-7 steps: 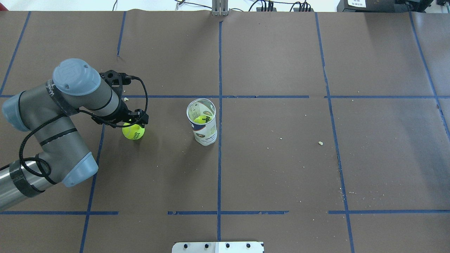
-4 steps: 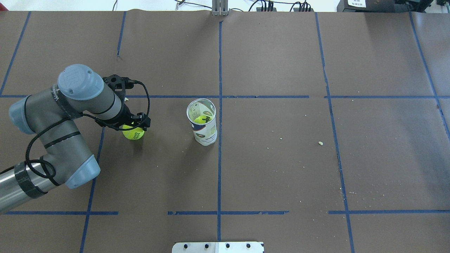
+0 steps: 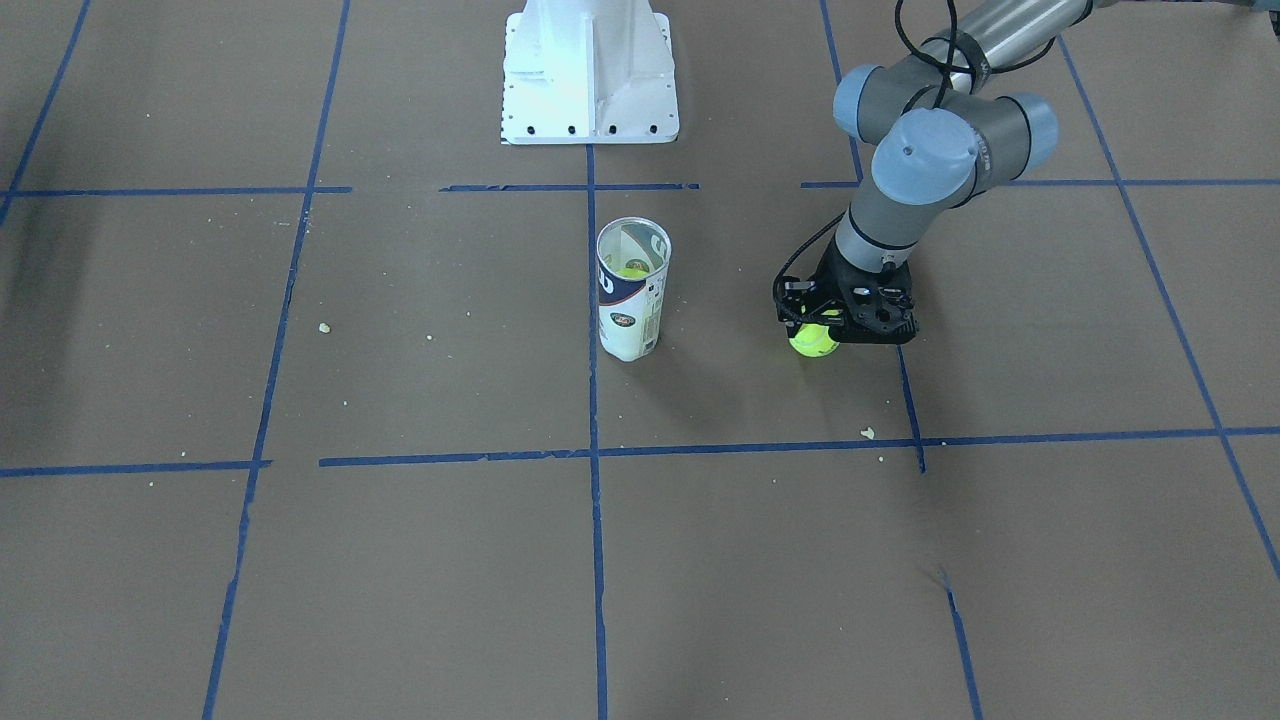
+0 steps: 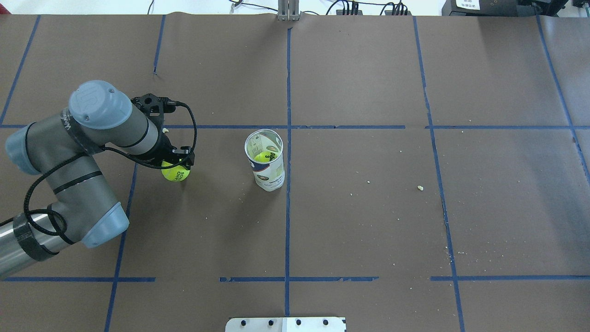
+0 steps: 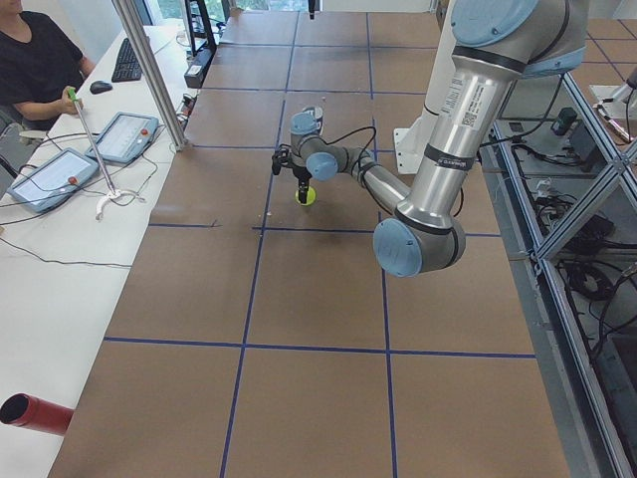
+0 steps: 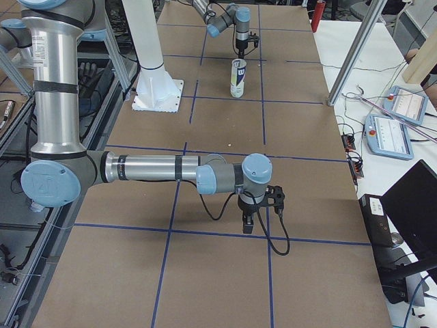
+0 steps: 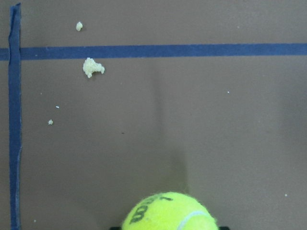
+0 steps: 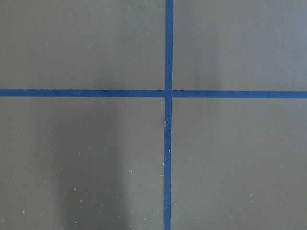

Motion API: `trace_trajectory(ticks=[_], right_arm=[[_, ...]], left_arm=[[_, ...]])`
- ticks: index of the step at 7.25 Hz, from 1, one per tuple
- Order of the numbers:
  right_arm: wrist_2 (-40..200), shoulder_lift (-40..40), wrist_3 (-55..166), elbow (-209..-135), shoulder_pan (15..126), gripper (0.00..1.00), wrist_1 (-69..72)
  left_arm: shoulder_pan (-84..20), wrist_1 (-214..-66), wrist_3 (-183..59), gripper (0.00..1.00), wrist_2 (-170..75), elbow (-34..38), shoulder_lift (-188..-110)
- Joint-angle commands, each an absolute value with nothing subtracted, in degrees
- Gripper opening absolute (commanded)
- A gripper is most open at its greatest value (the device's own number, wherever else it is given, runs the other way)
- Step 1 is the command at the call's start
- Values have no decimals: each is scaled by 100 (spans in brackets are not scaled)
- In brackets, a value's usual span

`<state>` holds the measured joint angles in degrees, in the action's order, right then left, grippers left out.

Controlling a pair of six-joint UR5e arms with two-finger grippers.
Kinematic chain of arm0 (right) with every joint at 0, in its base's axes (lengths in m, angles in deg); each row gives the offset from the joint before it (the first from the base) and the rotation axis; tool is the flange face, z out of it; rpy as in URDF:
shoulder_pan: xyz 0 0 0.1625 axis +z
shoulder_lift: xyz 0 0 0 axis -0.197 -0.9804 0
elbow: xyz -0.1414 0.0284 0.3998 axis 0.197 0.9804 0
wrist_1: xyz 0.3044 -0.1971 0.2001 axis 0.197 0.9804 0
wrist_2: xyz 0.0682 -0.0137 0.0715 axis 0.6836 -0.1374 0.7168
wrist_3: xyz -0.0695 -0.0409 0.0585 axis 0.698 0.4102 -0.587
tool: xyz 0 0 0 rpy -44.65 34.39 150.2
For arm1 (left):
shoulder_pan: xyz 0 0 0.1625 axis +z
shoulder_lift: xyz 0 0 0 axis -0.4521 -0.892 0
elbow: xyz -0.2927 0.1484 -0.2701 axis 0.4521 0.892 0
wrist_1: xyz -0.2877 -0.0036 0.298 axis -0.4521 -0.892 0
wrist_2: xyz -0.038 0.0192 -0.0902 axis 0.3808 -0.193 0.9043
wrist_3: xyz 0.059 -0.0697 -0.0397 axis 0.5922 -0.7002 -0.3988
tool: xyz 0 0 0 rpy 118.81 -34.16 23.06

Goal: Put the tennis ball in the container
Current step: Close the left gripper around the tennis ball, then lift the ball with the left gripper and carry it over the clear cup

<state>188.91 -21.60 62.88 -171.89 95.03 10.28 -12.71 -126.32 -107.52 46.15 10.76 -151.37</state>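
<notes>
One change: L gripper (image 4: 178,163), clamped on tennis ball (image 4: 175,173), rose slightly; R gripper (image 6: 252,220) unclear.

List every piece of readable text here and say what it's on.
"3": on the second ball lying inside the container.
"UR": on the left arm's joint cap.
Tennis ball: dark logo, cut off and not legible.
Container label: print too small to read.
Lettering on the arm sleeve: blurred.

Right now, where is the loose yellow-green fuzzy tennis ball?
Overhead view: the tennis ball is left of centre, at the left gripper, left of the clear plastic tube.
</notes>
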Motion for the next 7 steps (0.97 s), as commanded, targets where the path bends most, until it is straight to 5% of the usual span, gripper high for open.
trace_trajectory(ticks=[1,4,7], right_arm=[[18891,-2160,6288,-17189,9503,100,1028],[18891,-2160,6288,-17189,9503,100,1028],[18891,-2160,6288,-17189,9503,100,1028]], left_arm=[[-1651,-10851,-10359,0,4630,2361,-15159],[-2787,-7874,-9549,0,4997,3429,-16537],[-2727,-7691,-10219,0,5649,2996,-17441]])
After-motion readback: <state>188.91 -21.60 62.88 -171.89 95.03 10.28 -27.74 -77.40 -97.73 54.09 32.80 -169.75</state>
